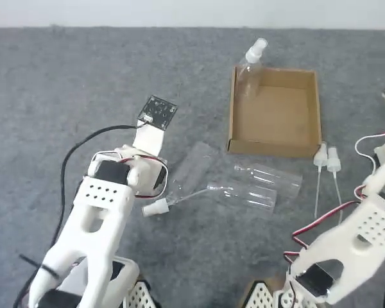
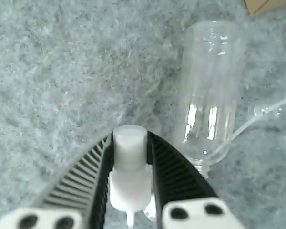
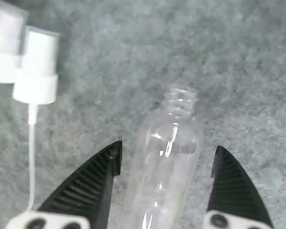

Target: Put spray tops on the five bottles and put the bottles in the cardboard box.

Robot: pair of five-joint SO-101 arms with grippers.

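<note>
My left gripper (image 2: 129, 138) is shut on a white spray top (image 2: 129, 167), held low over the carpet beside a clear bottle (image 2: 209, 95) lying on its side. From above, another spray top (image 1: 155, 207) lies near the left gripper (image 1: 156, 200), with its thin tube pointing towards the lying bottles (image 1: 244, 192). My right gripper (image 3: 169, 150) is open, its fingers either side of an uncapped clear bottle (image 3: 174, 119) lying on the carpet. Two loose spray tops (image 3: 35, 67) lie next to it. The cardboard box (image 1: 276, 147) holds one capped bottle (image 1: 250, 67) leaning on its far wall.
Three uncapped bottles lie in front of the box, the nearest to the left arm a bottle (image 1: 194, 167). Two spray tops (image 1: 327, 159) with long tubes lie right of them. Grey carpet covers the table. The right arm (image 1: 366, 237) stands at the right edge.
</note>
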